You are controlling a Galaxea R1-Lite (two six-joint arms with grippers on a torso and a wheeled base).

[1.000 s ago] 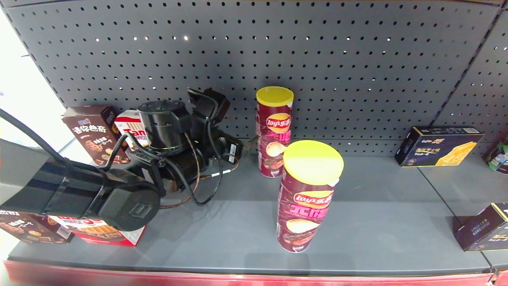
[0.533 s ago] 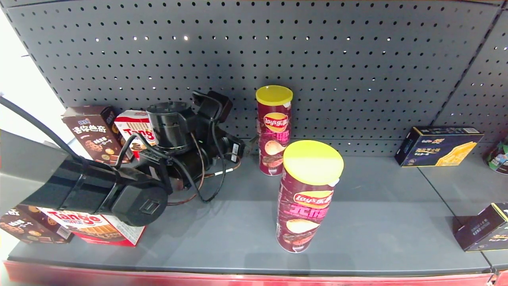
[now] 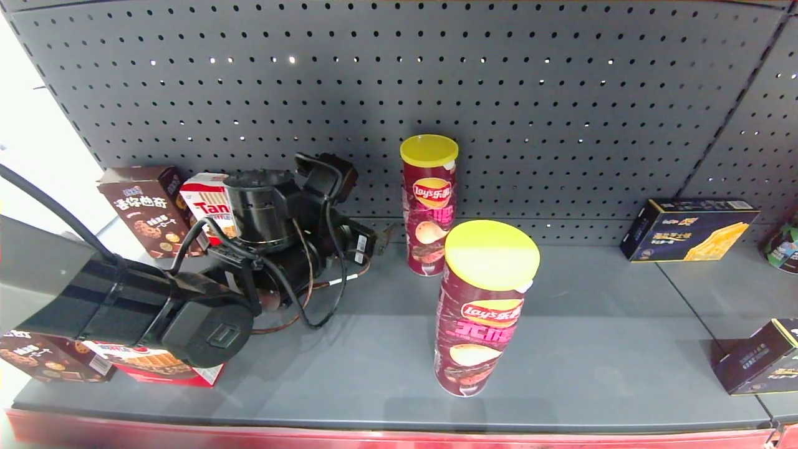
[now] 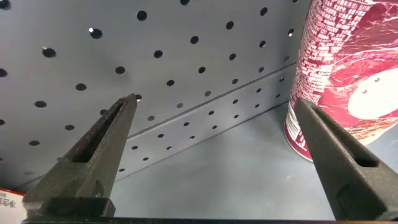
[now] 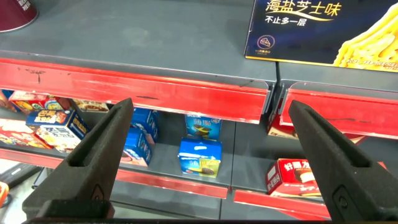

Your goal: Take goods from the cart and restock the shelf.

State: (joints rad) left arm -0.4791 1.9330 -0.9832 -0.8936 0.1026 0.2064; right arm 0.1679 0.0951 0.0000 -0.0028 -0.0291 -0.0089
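Grey shelf (image 3: 592, 349) before pegboard (image 3: 499, 93): we see the rear chip can (image 3: 429, 206) upright at 11 o'clock of the front chip can (image 3: 483, 305). Our left gripper (image 4: 214, 102), spread wide and empty, sits just beside the rear chip can at its 9 o'clock. Our right gripper (image 5: 210, 104) also gapes wide, empty.

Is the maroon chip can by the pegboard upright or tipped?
Upright: the maroon cylindrical chip can stands on its base, yellow lid on top.
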